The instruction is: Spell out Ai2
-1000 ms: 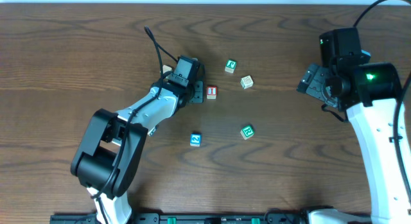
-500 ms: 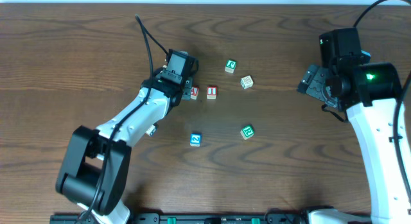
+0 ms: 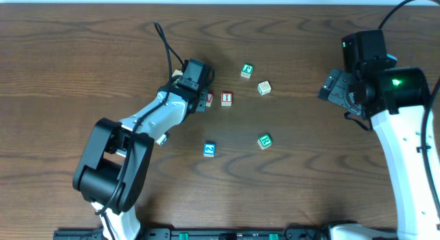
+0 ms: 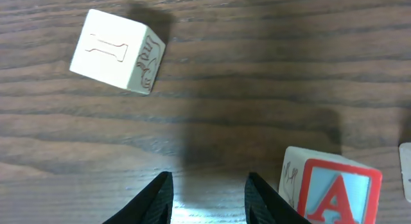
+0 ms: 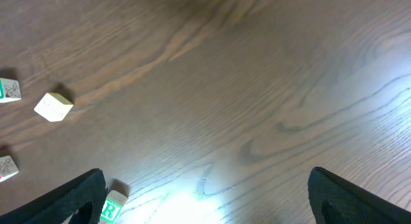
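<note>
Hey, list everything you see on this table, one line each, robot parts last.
A cube: one, red letter, by the left end effector.
I cube: one, red letter, next to A cube.
2 cube: one, blue, near centre.
Green-lettered cubes: two, green, right of centre.
Pale cubes: two, beige, far half.
Table: one, brown wood.
Left end effector: one, black, open, empty.
Right end effector: one, black, open, empty, table's right side.
</note>
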`<state>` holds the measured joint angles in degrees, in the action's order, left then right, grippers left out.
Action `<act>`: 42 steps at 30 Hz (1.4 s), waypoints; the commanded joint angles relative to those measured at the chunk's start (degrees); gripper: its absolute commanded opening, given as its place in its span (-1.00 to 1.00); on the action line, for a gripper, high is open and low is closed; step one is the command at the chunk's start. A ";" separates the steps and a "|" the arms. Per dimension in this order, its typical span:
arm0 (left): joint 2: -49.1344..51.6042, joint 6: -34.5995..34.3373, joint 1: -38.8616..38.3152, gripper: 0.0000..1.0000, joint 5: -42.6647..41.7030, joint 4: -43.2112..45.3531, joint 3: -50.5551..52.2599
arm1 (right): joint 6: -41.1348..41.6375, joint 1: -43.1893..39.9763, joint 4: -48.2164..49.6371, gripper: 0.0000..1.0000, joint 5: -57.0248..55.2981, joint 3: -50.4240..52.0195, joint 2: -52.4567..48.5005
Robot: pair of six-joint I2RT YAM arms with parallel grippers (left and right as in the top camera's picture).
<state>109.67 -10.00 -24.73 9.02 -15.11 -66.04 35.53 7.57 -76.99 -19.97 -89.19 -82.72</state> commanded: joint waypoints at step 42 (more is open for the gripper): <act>1.33 -5.07 0.33 -0.25 -9.64 3.80 -0.85 | -0.46 -0.42 -0.15 0.99 -0.83 0.07 0.15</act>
<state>109.86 -14.00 -24.73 0.23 -11.49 -66.02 35.53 7.57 -76.99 -19.97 -89.19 -82.72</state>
